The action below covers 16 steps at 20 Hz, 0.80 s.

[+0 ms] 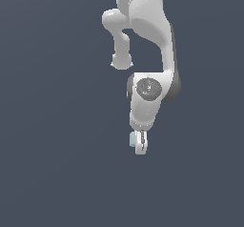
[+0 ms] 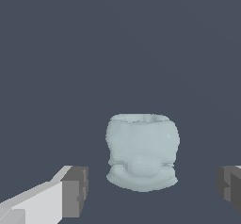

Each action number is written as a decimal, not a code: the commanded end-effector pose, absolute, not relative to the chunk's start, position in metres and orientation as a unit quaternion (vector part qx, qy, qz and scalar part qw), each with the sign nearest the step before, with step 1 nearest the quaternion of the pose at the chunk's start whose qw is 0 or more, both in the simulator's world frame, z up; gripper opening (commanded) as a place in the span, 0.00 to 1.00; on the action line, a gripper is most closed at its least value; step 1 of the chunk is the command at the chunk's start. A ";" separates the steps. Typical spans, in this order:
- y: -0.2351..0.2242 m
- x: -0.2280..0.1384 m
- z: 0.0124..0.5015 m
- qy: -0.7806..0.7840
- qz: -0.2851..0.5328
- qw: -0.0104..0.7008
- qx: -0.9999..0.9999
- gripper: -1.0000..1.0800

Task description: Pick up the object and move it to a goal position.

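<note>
The white two-fingered end effector (image 1: pixel 139 143) of the glossy white arm stood spread apart, low over the plain dark grey-blue tabletop (image 1: pixel 52 173). In the wrist view its dark grey fingertips (image 2: pixel 75 190) flanked the small pale blue-grey lumpy block (image 2: pixel 142 152) with clear gaps on both sides, so nothing was gripped. The block sat on the tabletop between the fingers, though seemingly a little beyond the line joining the pads; in the exterior view it showed as a pale patch just beside the finger, on the exterior view's left.

The main risk appeared to be a shallow or off-centre pinch. If the fingers closed where they stood, the pads might have caught only the near edge of the block's rounded bumps, squeezing it forward and out. The uneven surface offered poor flat contact, so it could also have twisted or slipped during the lift. Descending too far could have driven the fingertips into the tabletop.
</note>
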<state>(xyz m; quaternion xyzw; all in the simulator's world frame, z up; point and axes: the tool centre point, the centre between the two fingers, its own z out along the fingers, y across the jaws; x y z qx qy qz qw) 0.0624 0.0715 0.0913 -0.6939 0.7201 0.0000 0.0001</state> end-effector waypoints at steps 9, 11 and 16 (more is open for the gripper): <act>0.071 0.061 0.049 0.722 0.000 0.000 -0.692 0.96; 0.071 0.061 0.043 0.722 0.000 0.000 -0.692 0.96; 0.071 0.062 0.042 0.722 0.000 0.000 -0.692 0.00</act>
